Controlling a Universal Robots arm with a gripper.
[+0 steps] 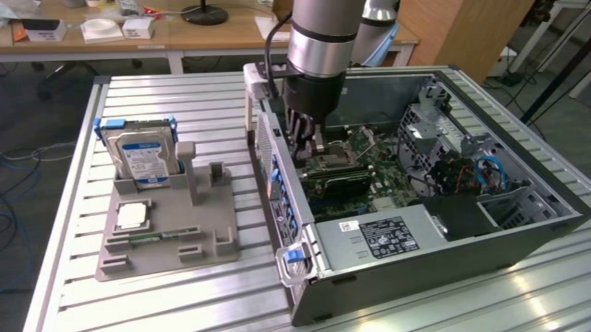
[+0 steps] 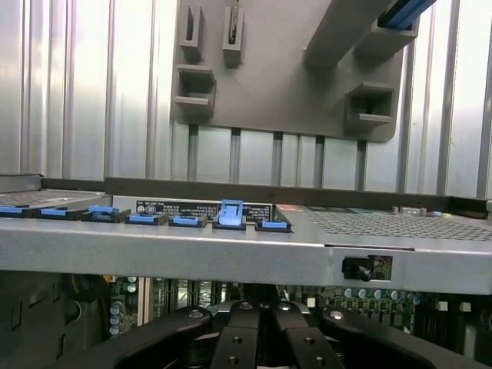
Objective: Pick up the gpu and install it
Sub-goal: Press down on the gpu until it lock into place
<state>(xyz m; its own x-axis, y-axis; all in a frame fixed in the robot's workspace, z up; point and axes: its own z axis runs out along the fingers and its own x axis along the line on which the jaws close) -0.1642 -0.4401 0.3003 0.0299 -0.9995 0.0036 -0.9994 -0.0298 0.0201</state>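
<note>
R: Room is a lab with wooden desks at the back. Slatted aluminium counter in front, carrying a grey tray and an open case on its side.

M: Tray contents?

R: Hard drive upright at the far end. The posts beside it carry no card.

M: Where is the gpu?

R: A long dark card lies across the motherboard, inside the case. I take it for the gpu. It sits just below the tool.

M: Is the tool touching it?

R: Cannot tell. The arm reaches straight down into the case, and the tool's tip is lost against the dark board.

M: Tool state: apart, together, clamped?

R: Together. Whether clamped on anything, cannot tell from either view. The wrist view looks over the case's rear edge and its row of blue clips toward the tray.

M: Step in hand?

R: My judgement is the install end of the task, not the pickup. The card is already in the case and the tool is over the board. Whether it is fully seated, I cannot say.

M: What does seating call for?

R: Card edge square to its slot, bracket lined up with the rear wall, and pressure straight down. A tilt could jam it.
</note>
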